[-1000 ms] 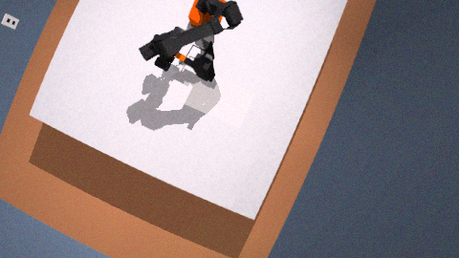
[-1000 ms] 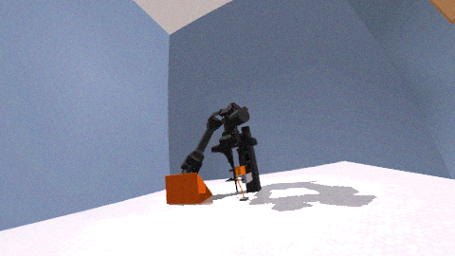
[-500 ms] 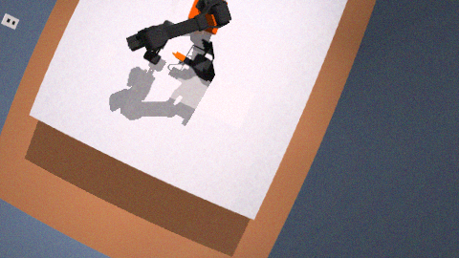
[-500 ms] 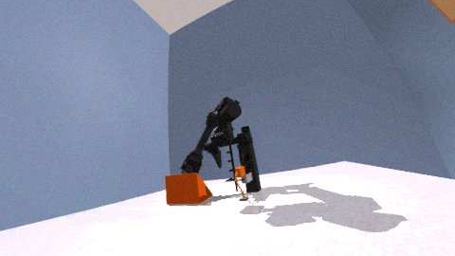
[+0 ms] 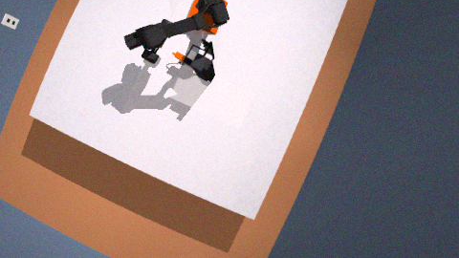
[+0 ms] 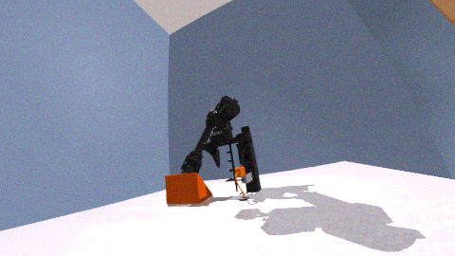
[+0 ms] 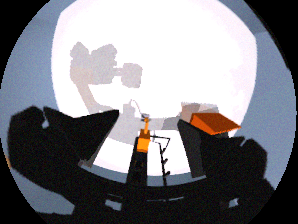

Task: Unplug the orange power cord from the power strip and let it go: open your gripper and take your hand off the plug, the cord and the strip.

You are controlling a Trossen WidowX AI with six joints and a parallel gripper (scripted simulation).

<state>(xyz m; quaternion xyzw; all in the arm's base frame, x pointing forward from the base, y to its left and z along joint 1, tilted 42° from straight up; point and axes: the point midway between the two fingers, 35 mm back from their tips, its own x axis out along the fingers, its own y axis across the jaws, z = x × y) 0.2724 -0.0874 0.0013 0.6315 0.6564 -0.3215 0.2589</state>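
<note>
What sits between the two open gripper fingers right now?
In the wrist view, the orange plug shows in the gap between the fingers of the gripper, beside a thin dark upright piece. The spread fingers grip nothing.

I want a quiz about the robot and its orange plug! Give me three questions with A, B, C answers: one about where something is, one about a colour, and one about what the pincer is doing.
1. Where does the orange plug show in the wrist view?
A. In the gap between the pincer's fingers
B. On top of the orange wedge block
C. On the blue wall

2. What colour is the wedge block at the foot of the arm?
A. Green
B. Orange
C. Yellow

3. How is the pincer now?
A. Shut on the plug
B. Shut on nothing
C. Open, holding nothing

Answers:
1 A, the plug appears in the space between the two dark fingers.
2 B, the block is bright orange in the exterior view.
3 C, the fingers stand wide apart with light on both sides of the plug.
</note>
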